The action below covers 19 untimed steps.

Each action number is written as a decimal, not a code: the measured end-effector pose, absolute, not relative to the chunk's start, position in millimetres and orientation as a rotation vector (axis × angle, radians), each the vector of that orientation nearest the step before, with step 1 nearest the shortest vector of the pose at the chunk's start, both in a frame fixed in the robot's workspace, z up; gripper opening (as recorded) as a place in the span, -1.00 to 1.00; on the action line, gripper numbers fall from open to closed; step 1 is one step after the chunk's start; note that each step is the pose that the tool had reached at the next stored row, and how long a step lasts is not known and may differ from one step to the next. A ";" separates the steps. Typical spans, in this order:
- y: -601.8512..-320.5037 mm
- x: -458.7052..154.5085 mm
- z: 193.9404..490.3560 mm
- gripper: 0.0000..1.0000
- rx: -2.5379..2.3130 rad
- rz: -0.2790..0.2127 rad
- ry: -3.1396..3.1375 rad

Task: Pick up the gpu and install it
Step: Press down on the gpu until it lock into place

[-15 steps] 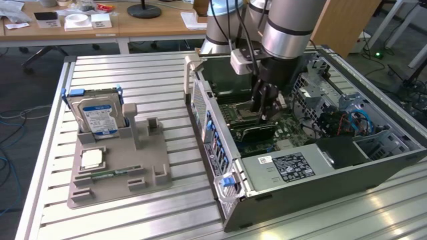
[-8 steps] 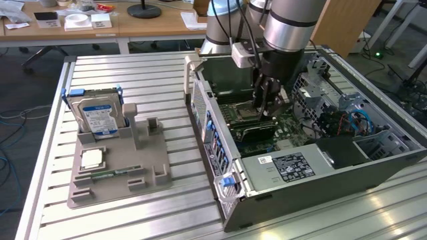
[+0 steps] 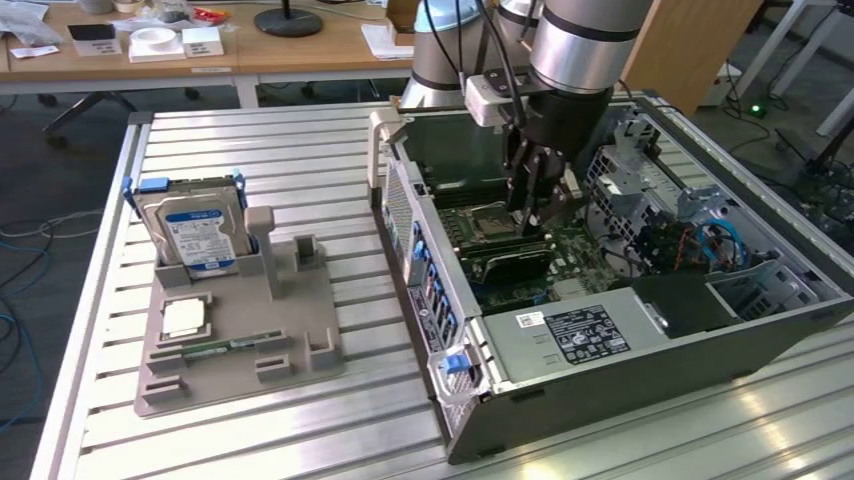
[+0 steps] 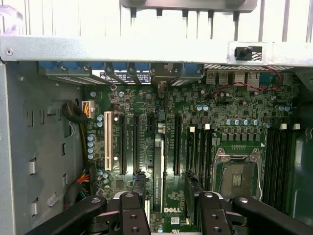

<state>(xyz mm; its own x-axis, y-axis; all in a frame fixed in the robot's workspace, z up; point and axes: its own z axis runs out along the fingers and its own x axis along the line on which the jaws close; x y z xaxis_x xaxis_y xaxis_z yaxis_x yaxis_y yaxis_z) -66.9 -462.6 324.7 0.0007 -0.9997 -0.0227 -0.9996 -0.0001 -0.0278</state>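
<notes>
The gpu (image 3: 509, 262) stands on edge in a slot of the motherboard (image 3: 577, 262), directly beneath the gripper (image 3: 535, 214) that has reached into the open computer case (image 3: 627, 375). In the wrist view the gpu (image 4: 157, 171) runs as a thin strip in the gap between the fingers (image 4: 128, 211) of the gripper (image 4: 166, 216), whose jaws stand apart on either side of it, clasping nothing.

The case lies on its side on the slatted metal table (image 3: 267, 160). Inside it are the green motherboard (image 4: 230, 105), an empty processor socket (image 4: 237, 174) beside the card, a labelled power supply (image 3: 574, 335) and blue cables (image 3: 721, 245). Well apart, toward the exterior view's left, a grey tray (image 3: 234, 375) holds a hard drive (image 3: 198, 232) standing upright with its blue-white label, a square processor chip (image 3: 183, 318) and a narrow green memory stick (image 3: 227, 347) lying flat.

From outside the card shows a dark, flat face; from the wrist, only its pale narrow edge.
</notes>
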 end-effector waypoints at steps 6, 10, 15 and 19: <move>-462.6 -66.9 324.7 -0.09 -2.197 -0.006 2.196; -462.6 -66.9 324.7 -0.09 -2.197 -0.005 2.196; -462.6 -67.0 324.7 -0.36 -2.197 -0.006 2.196; -462.6 -66.9 324.7 -0.72 -2.197 -0.006 2.196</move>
